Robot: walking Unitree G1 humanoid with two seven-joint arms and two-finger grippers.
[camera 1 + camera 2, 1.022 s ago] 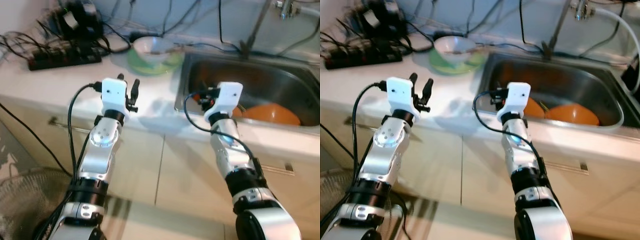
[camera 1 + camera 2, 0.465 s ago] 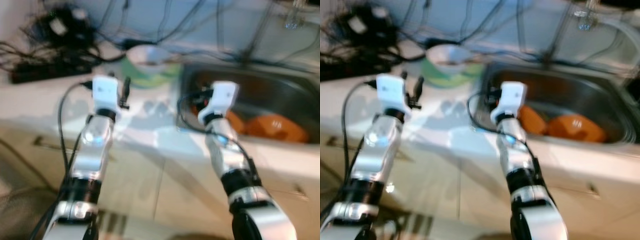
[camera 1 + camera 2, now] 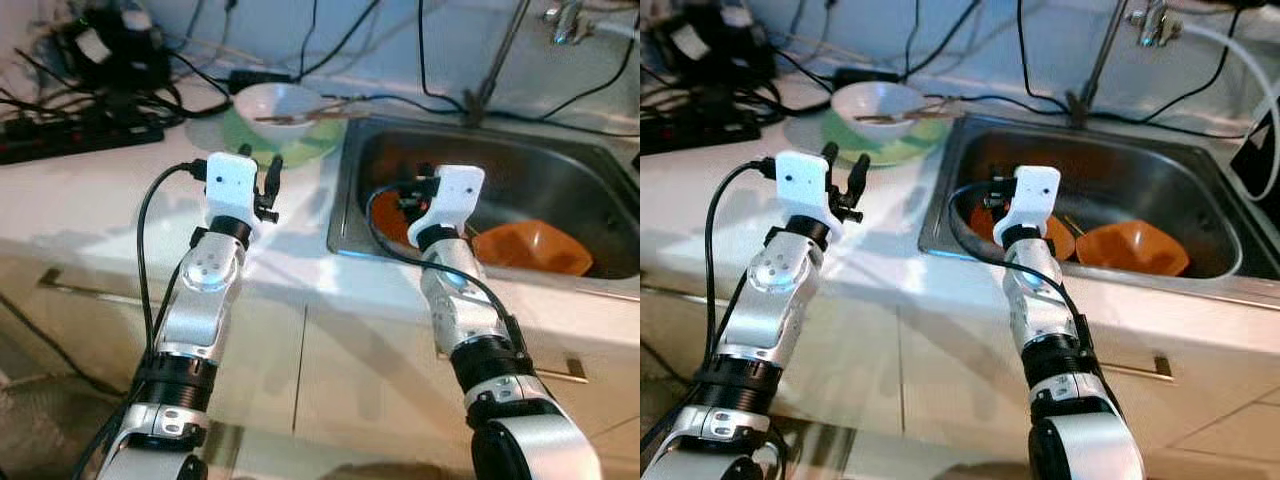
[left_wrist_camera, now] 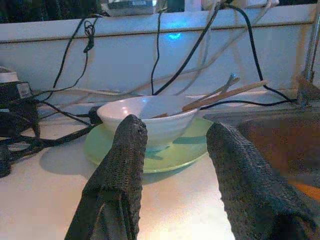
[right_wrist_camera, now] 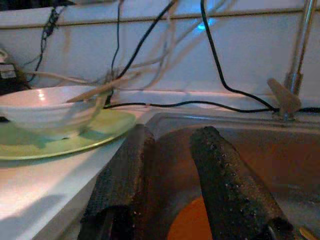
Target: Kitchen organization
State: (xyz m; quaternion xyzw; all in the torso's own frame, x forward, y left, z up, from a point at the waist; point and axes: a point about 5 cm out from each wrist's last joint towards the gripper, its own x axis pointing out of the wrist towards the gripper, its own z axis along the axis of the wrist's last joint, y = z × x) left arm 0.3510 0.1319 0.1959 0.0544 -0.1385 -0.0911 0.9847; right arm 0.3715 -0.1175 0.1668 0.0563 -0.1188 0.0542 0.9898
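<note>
Left gripper [image 3: 262,172] released, fingers apart, above counter [image 3: 90,200], near white bowl [image 3: 277,103] on green plate [image 3: 225,131]; right gripper [image 5: 167,142] slightly parted, empty, over sink [image 3: 560,170] holding orange bowls [image 3: 530,247].

Black power strip [image 3: 75,137] (cables tangled) on counter [image 3: 90,200]; cabinet handle [image 3: 560,373] below.

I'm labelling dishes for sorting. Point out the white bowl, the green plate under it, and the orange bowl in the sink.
white bowl [image 3: 281,101], left eye view, on its inner wall.
green plate [image 4: 176,155], left wrist view, on its bare rim.
orange bowl [image 3: 1132,249], right eye view, on its inside.
</note>
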